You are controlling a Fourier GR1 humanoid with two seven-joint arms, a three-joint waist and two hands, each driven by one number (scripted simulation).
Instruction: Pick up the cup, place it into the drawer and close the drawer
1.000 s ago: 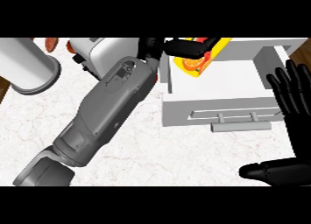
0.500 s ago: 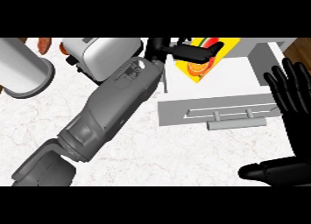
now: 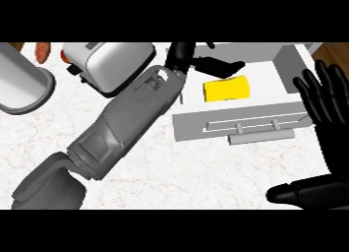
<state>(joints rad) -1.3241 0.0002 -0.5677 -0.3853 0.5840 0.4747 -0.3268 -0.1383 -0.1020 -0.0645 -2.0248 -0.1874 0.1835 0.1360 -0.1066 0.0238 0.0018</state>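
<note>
Kitchen, white marble counter (image 3: 206, 167), toaster (image 3: 111, 61), open drawer (image 3: 239, 123)

A white marble tabletop (image 3: 206, 172) with faint grey veining fills nearly the whole view, evenly lit, with only soft shadows on it. Wood-brown floor (image 3: 344, 51) shows beyond its edge at the upper right, and again in thin slivers at the upper left and the left edge. Toward the back left stand a white toaster (image 3: 111, 61) and, near it, a tall pale cylinder (image 3: 17, 81), with something orange (image 3: 43, 50) between them at the top.
</note>
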